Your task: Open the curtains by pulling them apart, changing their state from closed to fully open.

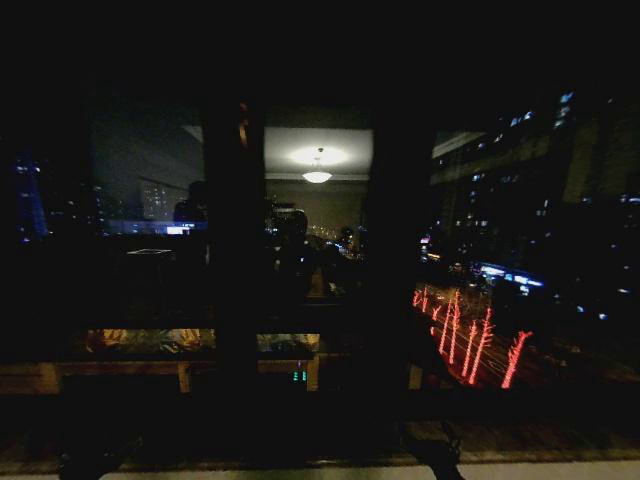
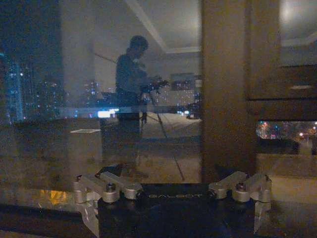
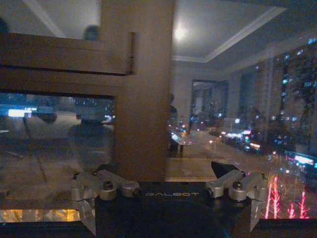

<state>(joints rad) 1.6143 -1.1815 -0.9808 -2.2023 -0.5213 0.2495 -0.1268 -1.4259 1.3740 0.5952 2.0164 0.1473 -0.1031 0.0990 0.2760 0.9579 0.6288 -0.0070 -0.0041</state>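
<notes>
Left pincer (image 2: 168, 173) and right pincer (image 3: 166, 171) both gape empty, facing bare window glass (image 1: 320, 200) at 12 o'clock; curtains' place cannot be told, probably already parted; verify edges before any further pull

Overall: very dim, night outside.
Head view: near-black; ceiling lamp (image 1: 317, 176) reflected in the glass glows brightest.
Glare: red lights wound on street trees.
Wrist views: murky, grainy, soft reflections.
</notes>
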